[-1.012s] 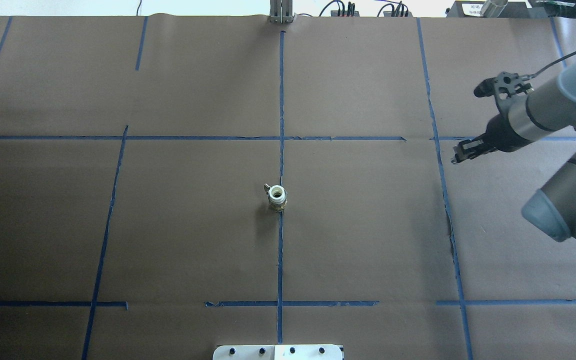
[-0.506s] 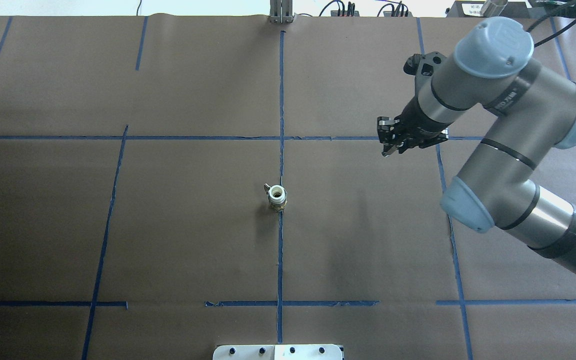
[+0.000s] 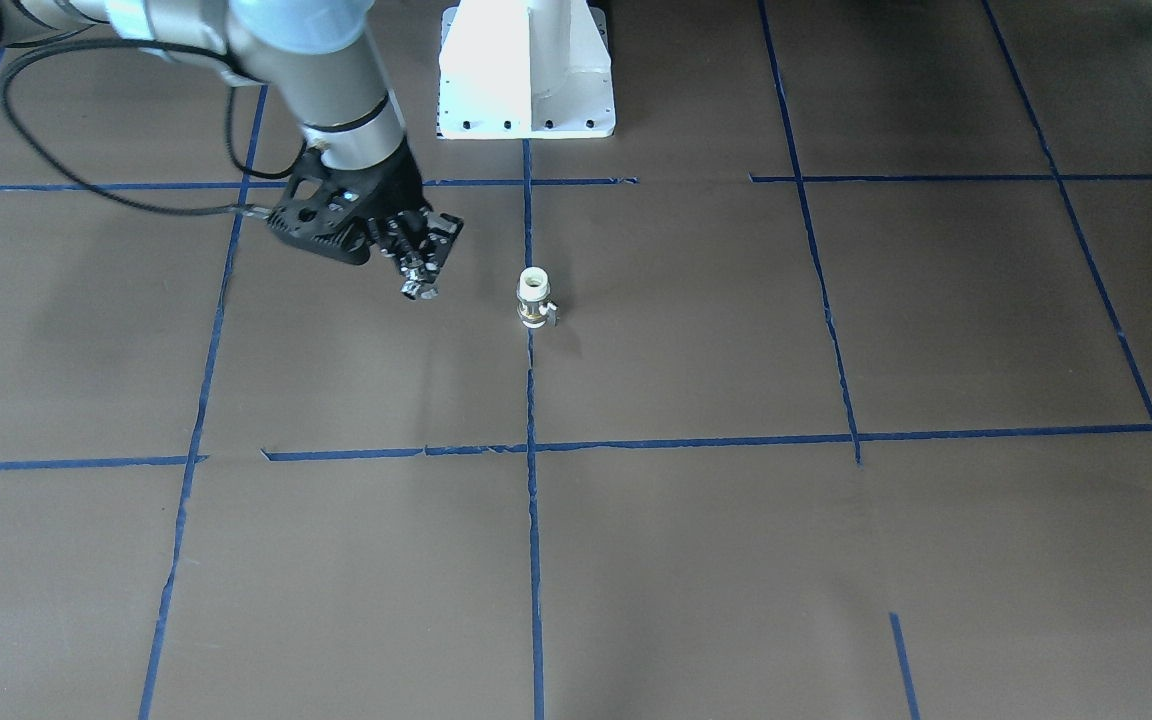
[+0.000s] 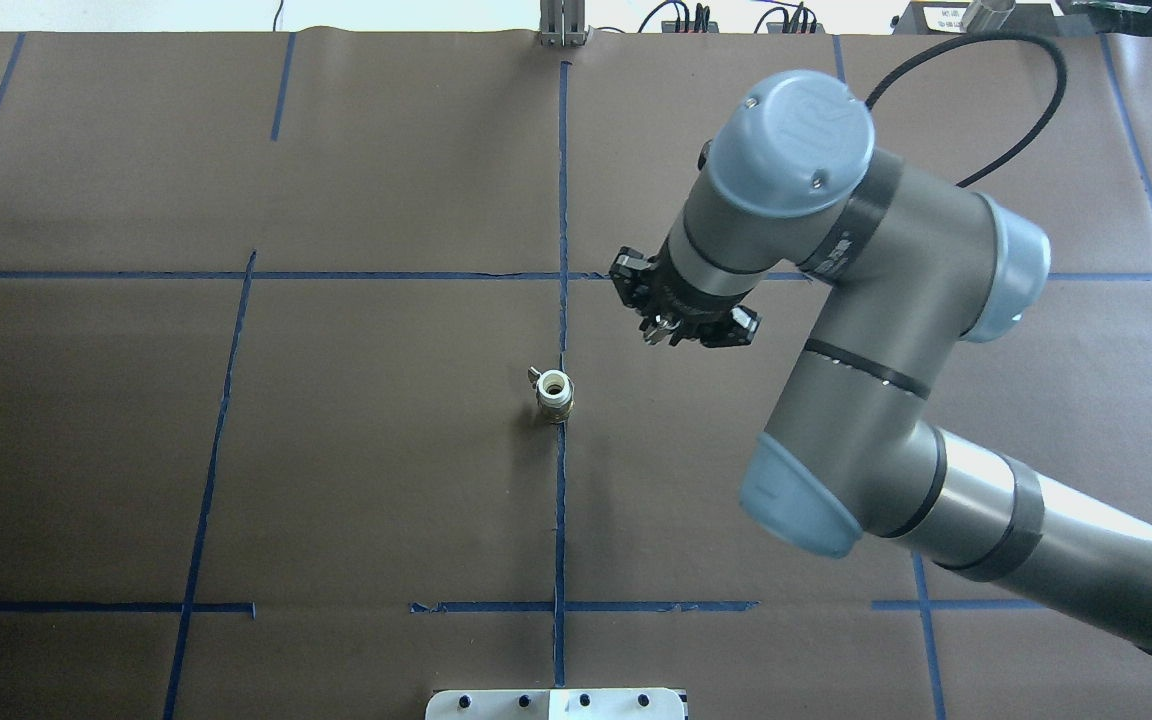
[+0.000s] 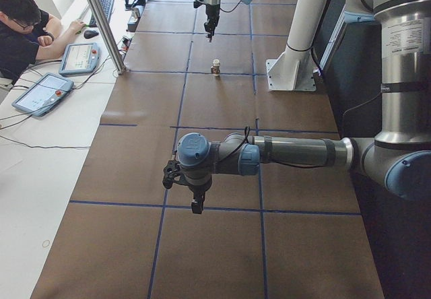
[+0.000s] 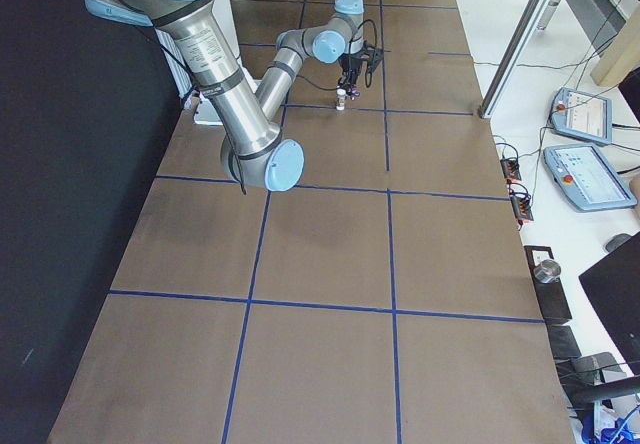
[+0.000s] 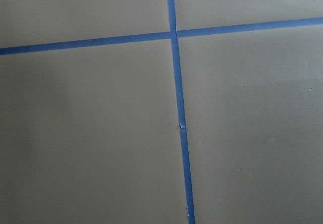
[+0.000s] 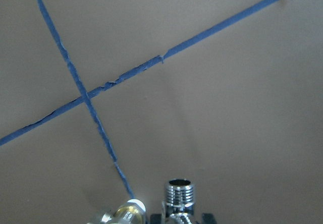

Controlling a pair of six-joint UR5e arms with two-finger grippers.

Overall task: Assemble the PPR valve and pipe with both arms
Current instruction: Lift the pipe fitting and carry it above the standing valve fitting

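Note:
The PPR valve (image 4: 555, 394) stands upright on the tape line in the middle of the table, white end up; it also shows in the front view (image 3: 533, 299). My right gripper (image 4: 660, 332) hangs above the table, a short way right of the valve and slightly beyond it. It is shut on the pipe (image 8: 179, 194), a chrome fitting with a threaded end that sticks out from the fingers. The gripper also shows in the front view (image 3: 417, 285). My left gripper (image 5: 196, 207) points down over bare table far from the valve. I cannot tell whether it is open or shut.
The robot's white base plate (image 3: 526, 70) stands at the table's near edge. An operator (image 5: 27, 33) sits at a side desk with tablets. A metal post (image 5: 101, 23) stands at the table's far edge. Blue tape lines (image 7: 176, 82) cross the brown cover.
My right arm has swung in from the table's right edge towards the middle and now hangs close to the valve. The valve has not moved.

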